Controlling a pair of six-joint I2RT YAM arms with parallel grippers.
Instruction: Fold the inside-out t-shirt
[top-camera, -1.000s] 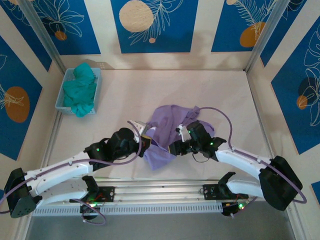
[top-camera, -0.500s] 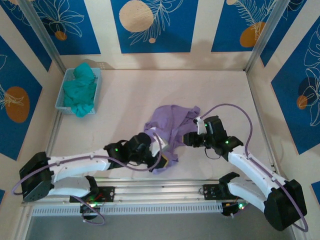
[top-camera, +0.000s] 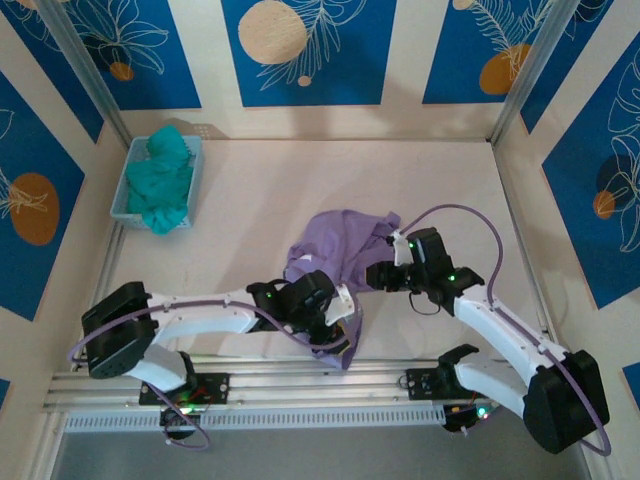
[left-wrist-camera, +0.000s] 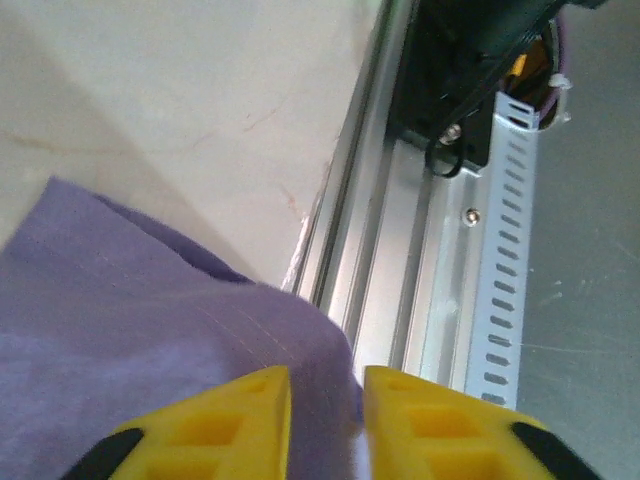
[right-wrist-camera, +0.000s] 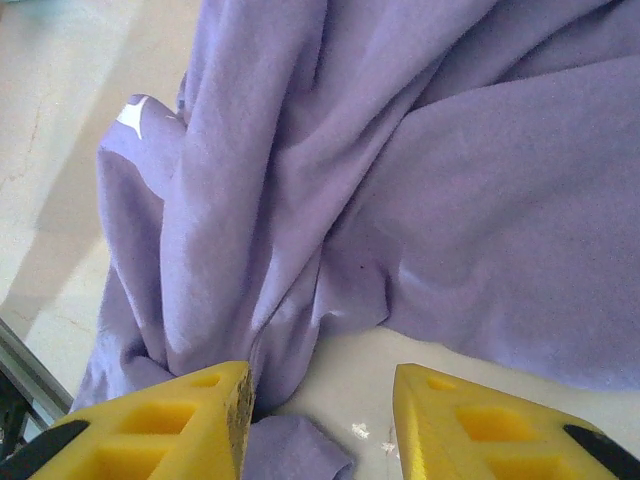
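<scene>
L pincer (left-wrist-camera: 325, 385) is low at the front edge of the counter (top-camera: 260, 190), yellow tips w/ just a narrow gap. An edge of the lavender t-shirt (top-camera: 335, 250) lies right in that gap, can't tell if it's pinched or loose. The metal rail (left-wrist-camera: 400, 260) runs just beside that cloth edge, right of centre in the L wrist view.

Over to the R pincer (right-wrist-camera: 320, 385): part open, w/ bare counter and a scrap of cloth at the bottom edge btw the tips. The tip at lower left of the R wrist view hovers above a deep fold of the shirt.

In the top view the shirt is bunched in a heap mid-frame, btw the two arms, reaching toward the front edge.

Upper left: a teal garment (top-camera: 160, 180) is piled in a light-blue basket (top-camera: 118, 200), well apart from the shirt.
</scene>
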